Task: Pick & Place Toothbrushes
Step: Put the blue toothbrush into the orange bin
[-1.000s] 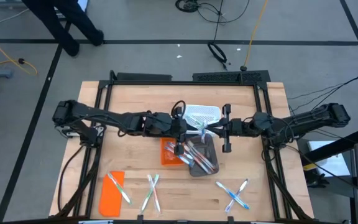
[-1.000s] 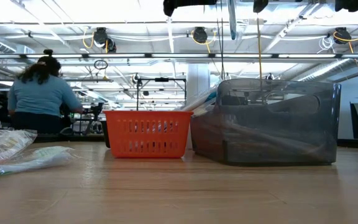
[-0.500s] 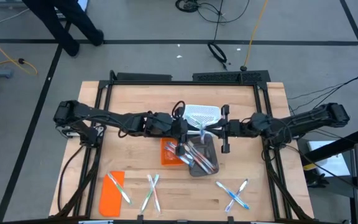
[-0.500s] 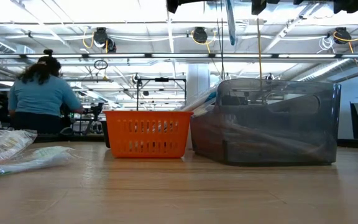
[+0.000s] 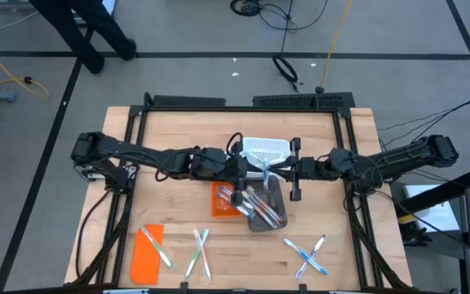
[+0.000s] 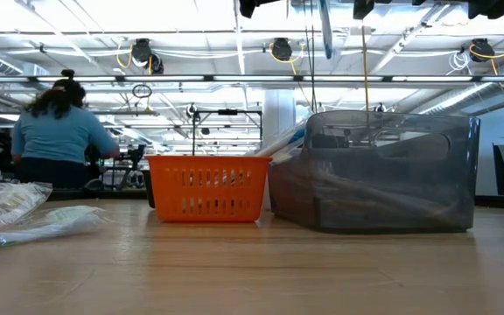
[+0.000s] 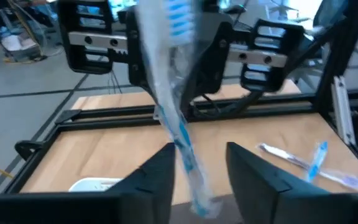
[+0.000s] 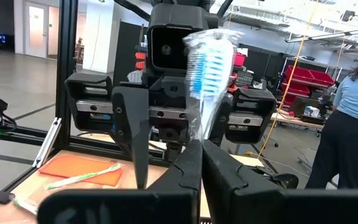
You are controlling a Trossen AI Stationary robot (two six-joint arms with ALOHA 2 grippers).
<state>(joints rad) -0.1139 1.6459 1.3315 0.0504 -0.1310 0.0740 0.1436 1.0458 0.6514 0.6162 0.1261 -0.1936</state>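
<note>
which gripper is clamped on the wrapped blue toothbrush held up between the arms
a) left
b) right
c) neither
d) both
b: the right gripper is pinched shut on the wrapped toothbrush, while the left gripper stands open around it.

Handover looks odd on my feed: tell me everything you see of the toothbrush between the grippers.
The toothbrush is a white stick with blue bristles and blue handle accents, sealed in a clear, crinkled wrapper. It stands roughly upright in the air, head up, over the far edge of the grey bin. The right gripper is shut on its upper part, just below the head. The left gripper is open around it; contact is unclear.
</note>
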